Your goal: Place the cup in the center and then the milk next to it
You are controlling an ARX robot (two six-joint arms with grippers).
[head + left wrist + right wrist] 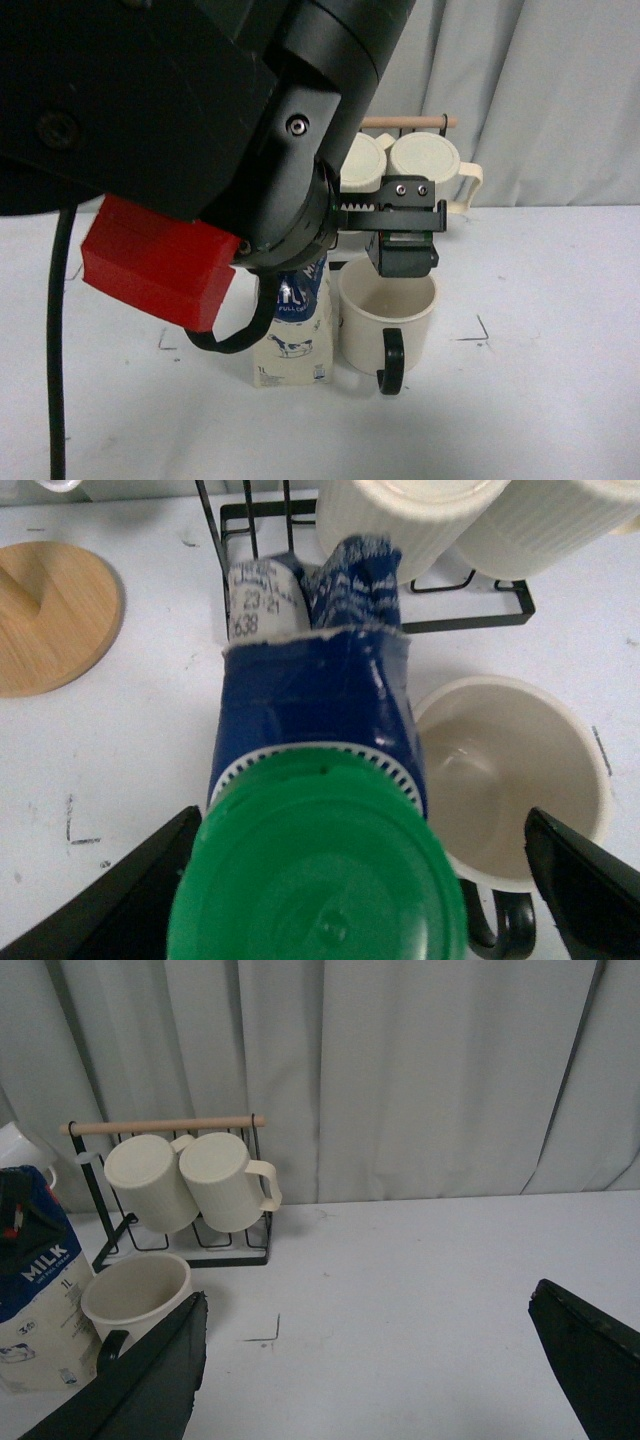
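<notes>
Front view shows you the milk (292, 335) standing on the worktop (540, 400), touching the cup (388, 315) at its 9 o'clock, as the task wants. Your left tool (360, 880) hangs over the green cap (318, 865), fingers spread wide, gripping nothing; only its wrist view shows that gap. Your right tool (365, 1360) is wide open and empty, well apart at 3 o'clock.
</notes>
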